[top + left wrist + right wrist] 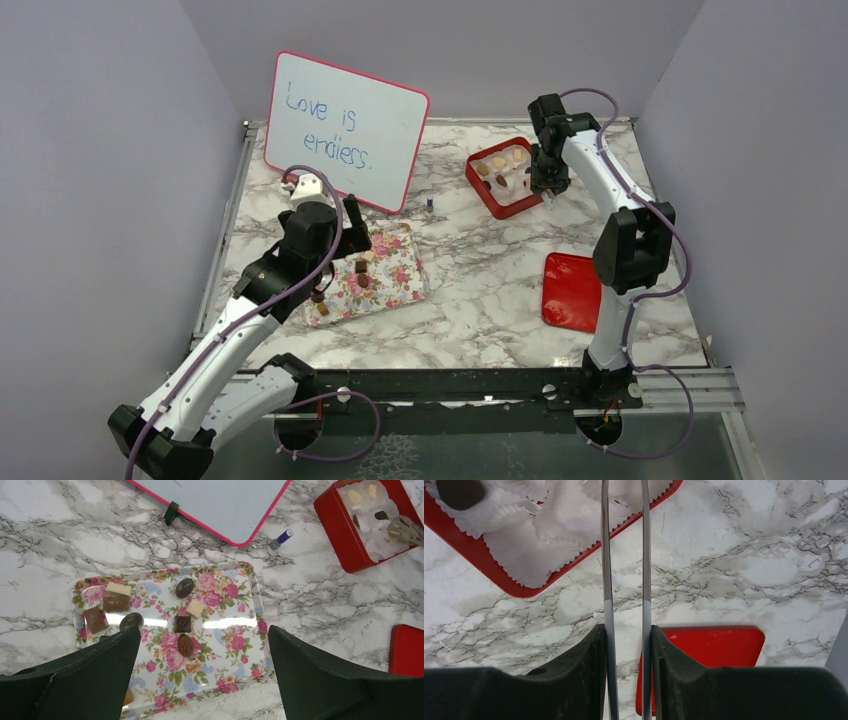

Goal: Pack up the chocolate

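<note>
Currently left gripper (204, 632) hangs spread wide over the floral tray (235, 647) of chocolates (182, 624), right gripper (626, 630) pinches metal tweezers (606, 580) above the red box (332, 530).

- The top external view looks down from high behind the arm bases (600, 372) at its bottom edge, taking in the whole marble table (480, 270) from afar.
- The left wrist view faces down from mid height on the floral tray (235, 630); the red box (334, 532) is at upper right.
- The right wrist view is close to the table, looking along the metal tongs (605, 555) held in the right gripper (627, 628); that box's corner is upper left, the red lid (714, 645) bottom centre.
- Box and lid show in all three.
</note>
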Robot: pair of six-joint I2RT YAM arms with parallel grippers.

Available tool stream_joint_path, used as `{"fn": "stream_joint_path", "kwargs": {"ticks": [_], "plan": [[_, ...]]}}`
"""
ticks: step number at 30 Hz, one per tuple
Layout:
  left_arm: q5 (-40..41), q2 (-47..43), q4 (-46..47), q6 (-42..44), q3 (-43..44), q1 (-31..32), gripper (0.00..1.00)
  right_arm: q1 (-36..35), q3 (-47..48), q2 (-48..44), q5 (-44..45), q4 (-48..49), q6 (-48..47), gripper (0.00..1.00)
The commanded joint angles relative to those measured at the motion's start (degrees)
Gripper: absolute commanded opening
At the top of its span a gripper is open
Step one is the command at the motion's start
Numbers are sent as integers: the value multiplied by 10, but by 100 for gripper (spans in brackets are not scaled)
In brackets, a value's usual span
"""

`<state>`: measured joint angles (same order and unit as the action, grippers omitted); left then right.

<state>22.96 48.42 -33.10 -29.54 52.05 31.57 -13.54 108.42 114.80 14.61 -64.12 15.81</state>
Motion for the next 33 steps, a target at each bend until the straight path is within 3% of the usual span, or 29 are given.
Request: {"fn": "stream_joint_path", "kwargs": {"ticks": [1,23,33], "plan": [[1,14,2,8,29,-2,99,6,28,3,3,-29,7,28],[11,14,9,30,35,-2,99,6,50,-18,33,-105,32,41],[11,9,8,27,36,-2,99,6,74,-66,-28,-116,22,41]]}}
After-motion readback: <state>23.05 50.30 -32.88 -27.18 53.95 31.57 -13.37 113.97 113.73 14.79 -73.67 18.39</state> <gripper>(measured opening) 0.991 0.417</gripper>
